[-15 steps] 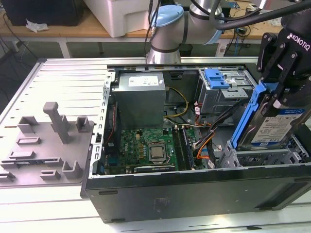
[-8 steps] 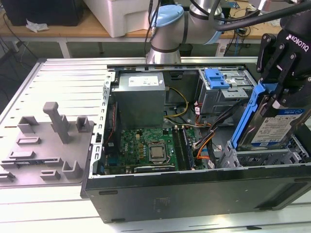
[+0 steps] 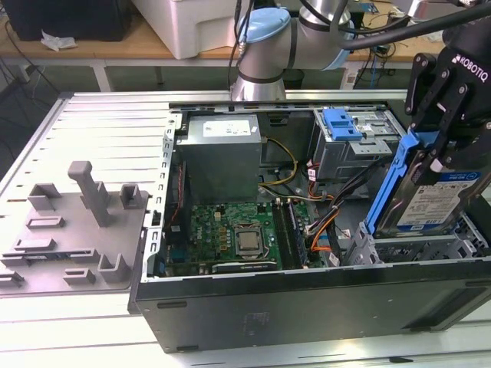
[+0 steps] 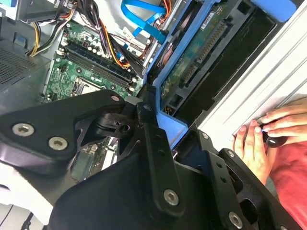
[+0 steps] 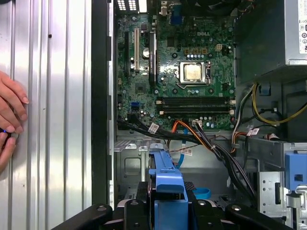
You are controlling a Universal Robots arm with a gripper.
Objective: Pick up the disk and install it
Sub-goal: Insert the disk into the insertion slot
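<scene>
Grey plastic fixture (image 3: pixel 73 230) sits at the exterior view's left on the ribbed metal table (image 3: pixel 107 123), right beside the open computer case (image 3: pixel 291 307). Inside the case, the power supply (image 3: pixel 221 153) stands behind the motherboard (image 3: pixel 230 238), which lies flat and uncovered. Orange and black cables (image 3: pixel 322 222) crowd the gap between the motherboard and the metal drive bay (image 3: pixel 406 249) at the case's right end. Above that bay the gripper (image 3: pixel 436 142) is clamped on the top edge of the disk (image 3: pixel 433 199), biting its blue carrier (image 3: pixel 390 188). The disk hangs tilted, its lower edge at the bay's mouth; whether it touches I cannot tell. A drive cage (image 3: pixel 345 153) stands just behind. In the second wrist view a person's hand (image 4: pixel 268 139) rests on the table outside the case wall.
</scene>
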